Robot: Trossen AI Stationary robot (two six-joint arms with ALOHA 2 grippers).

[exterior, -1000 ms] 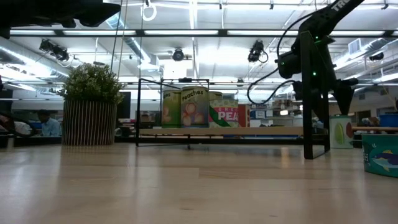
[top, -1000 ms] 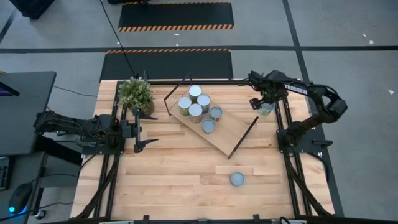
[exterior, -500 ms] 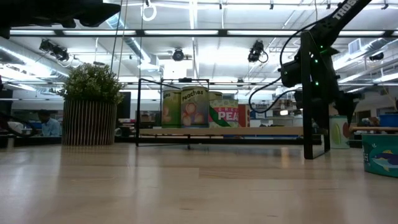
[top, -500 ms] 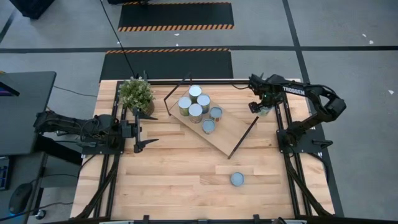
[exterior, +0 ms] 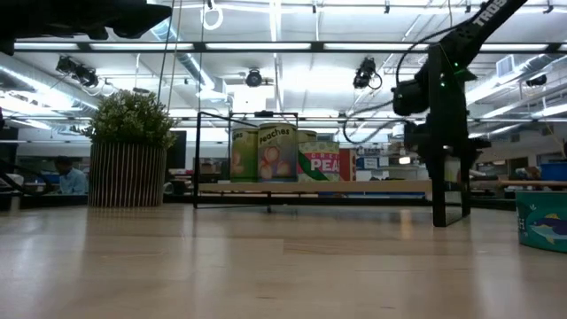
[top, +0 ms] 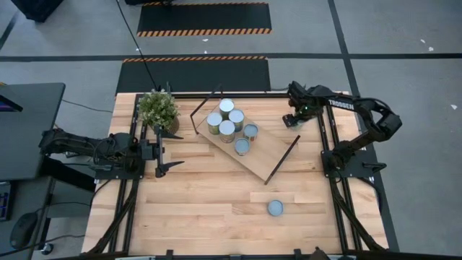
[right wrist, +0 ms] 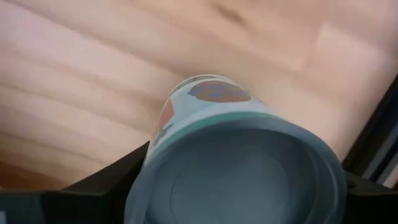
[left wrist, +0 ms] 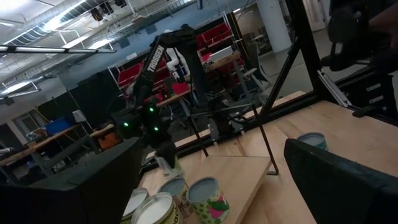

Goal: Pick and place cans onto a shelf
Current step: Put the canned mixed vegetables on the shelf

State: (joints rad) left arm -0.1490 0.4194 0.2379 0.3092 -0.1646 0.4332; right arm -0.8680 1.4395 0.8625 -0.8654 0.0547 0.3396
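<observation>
Counting from the high view, we find six cans on the shelf: a cluster of four and two more cans beside it. One loose can stands on the table, well apart from both grippers. The right gripper is at the table's far right corner, just off the shelf's end. From above its can is hidden under the arm; only the right wrist view shows the held can filling the space between the dark fingers, which touch its sides, so we judge the grasp as made or nearly so. The left gripper waits with jaws wide, near the potted plant. We judge two cans remain to be shelved. The low view shows the labels.
</observation>
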